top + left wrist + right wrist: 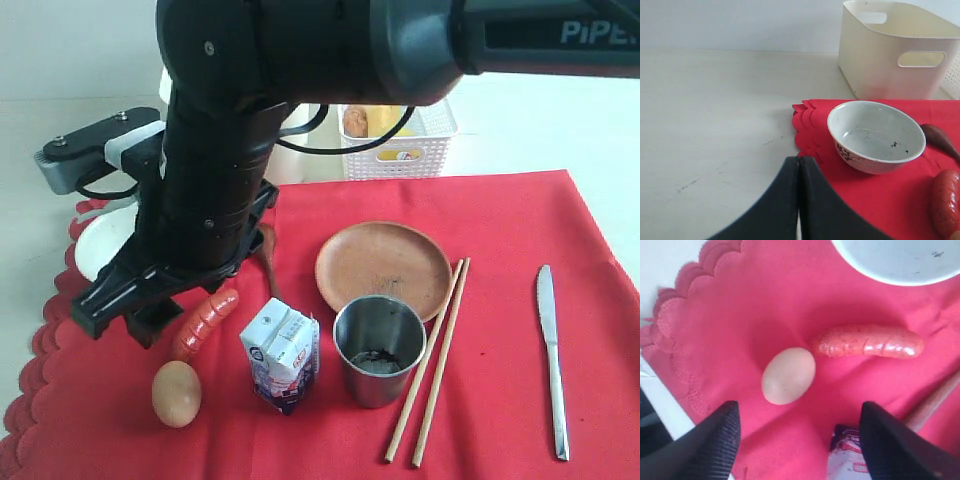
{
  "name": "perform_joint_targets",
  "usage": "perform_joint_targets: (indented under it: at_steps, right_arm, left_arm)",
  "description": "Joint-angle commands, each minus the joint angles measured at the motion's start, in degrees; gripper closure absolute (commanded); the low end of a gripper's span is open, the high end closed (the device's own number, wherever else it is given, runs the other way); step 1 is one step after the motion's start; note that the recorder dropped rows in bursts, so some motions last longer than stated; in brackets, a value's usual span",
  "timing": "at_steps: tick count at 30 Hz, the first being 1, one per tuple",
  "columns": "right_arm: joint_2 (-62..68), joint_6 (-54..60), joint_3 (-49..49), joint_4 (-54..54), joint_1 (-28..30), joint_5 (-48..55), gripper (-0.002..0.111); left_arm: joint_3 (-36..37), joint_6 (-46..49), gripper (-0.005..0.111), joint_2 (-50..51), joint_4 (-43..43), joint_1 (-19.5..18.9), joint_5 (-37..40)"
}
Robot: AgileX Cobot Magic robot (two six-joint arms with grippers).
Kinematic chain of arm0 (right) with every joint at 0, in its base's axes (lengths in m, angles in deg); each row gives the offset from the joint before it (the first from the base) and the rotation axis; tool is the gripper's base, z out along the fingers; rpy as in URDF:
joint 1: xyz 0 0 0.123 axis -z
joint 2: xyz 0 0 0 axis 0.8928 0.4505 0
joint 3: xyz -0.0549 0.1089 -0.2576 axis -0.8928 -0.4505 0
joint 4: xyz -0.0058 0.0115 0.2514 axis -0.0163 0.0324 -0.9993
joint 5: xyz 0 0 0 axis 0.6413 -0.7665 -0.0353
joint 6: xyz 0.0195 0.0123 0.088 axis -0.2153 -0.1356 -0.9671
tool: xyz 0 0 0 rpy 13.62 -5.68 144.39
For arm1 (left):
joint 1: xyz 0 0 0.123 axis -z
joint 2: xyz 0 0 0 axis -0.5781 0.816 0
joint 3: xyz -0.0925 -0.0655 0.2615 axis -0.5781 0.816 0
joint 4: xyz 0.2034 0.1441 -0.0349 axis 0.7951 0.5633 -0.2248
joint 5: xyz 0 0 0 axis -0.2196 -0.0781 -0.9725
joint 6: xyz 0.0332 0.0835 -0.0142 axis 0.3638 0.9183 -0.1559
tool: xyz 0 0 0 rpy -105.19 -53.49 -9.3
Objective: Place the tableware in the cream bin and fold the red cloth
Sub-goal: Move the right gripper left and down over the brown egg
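**Right jaws wide over the egg, left jaws shut beside the bowl**

Exterior: shows the right arm (215, 180) reaching across the middle and bending steeply down, with the right gripper (120, 318) low over the left part of the cloth (520, 220), close to the sausage (205, 322) and egg (176, 393). Shows plate (385, 265), chopsticks (430, 360) and knife (550, 360) flat on the cloth, and the cup (378, 350) upright between carton (283, 355) and chopsticks, dark residue inside. Hides part of the bowl (100, 240) and spoon (268, 265) behind the arm.

Left wrist: shows the left gripper (800, 165) with jaws pressed together on nothing, over the table (715, 125) by the cloth's scalloped edge. Shows the bowl (875, 137) upright on the cloth's corner, pale, speckled inside, patterned outside. Places the bin (895, 55) behind it and the spoon (940, 137) just beside it.

Right wrist: shows the right gripper (800, 410) spread wide, gripping nothing, hanging above the egg (788, 375). Catches only the bowl's rim (900, 260) beyond the sausage.
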Motion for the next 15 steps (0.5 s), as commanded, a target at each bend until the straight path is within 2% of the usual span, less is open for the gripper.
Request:
perform_joint_targets:
  at_steps: [1, 7, 15]
  right_arm:
    - [0.6, 2.5, -0.5, -5.7, -0.6, -1.6, 0.044]
    - [5.4, 1.6, -0.5, -0.7, -5.9, -2.7, 0.044]
    - [9.9, -8.0, -0.5, 3.9, -6.4, -6.1, 0.044]
  left_arm:
    - [0.1, -0.3, 0.107, -0.3, -0.3, -0.1, -0.5]
    - [0.1, -0.3, 0.107, -0.3, -0.3, -0.1, -0.5]
    - [0.1, -0.3, 0.107, -0.3, -0.3, -0.1, -0.5]
